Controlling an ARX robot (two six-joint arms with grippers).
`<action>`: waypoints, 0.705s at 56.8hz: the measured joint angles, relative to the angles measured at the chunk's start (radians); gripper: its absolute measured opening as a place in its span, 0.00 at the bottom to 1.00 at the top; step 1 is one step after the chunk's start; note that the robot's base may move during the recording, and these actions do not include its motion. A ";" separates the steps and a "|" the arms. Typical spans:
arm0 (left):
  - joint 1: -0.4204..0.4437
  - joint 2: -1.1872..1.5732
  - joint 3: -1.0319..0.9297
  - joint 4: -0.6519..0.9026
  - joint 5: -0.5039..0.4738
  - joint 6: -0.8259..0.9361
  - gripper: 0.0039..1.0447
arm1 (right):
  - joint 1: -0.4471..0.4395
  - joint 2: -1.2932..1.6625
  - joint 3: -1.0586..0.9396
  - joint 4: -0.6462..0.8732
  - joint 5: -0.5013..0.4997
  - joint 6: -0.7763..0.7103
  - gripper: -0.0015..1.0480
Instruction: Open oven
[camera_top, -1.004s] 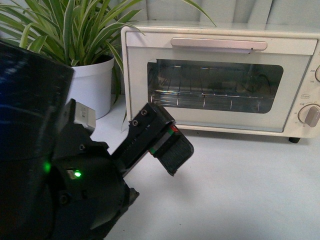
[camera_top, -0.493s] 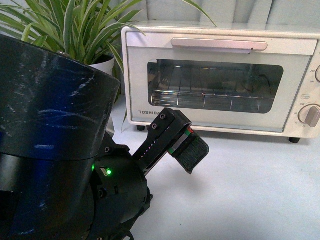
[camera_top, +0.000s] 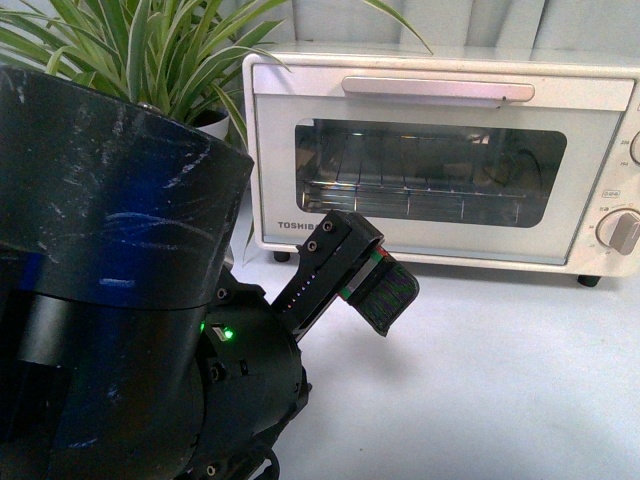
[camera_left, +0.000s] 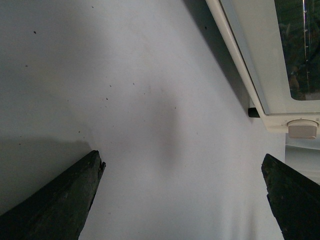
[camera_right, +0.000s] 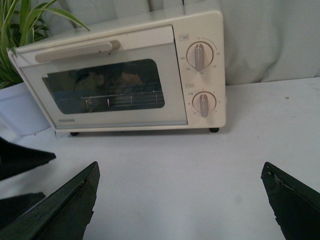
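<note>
Front view is showing the oven (camera_top: 440, 160) sitting on the white table (camera_top: 500, 380) beside a potted plant (camera_top: 150, 50), long axis running left to right, shut door facing the robot, wire rack (camera_top: 420, 195) lying inside, while the left gripper (camera_left: 181, 156) and right gripper (camera_right: 180, 166) are both hanging spread apart.

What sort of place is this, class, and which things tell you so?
Probably a staged kitchen-style counter, perhaps in a lab: a cream toaster oven stands on a plain white tabletop, with a potted plant beside it.
</note>
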 joint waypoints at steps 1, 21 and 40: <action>0.000 0.000 0.001 -0.001 0.000 0.000 0.94 | 0.003 0.021 0.009 0.013 0.005 0.003 0.91; 0.003 -0.003 0.008 -0.021 0.001 0.002 0.94 | 0.166 0.649 0.442 0.114 0.174 0.014 0.91; 0.008 -0.012 0.010 -0.037 0.005 0.005 0.94 | 0.265 0.959 0.756 -0.043 0.258 0.122 0.91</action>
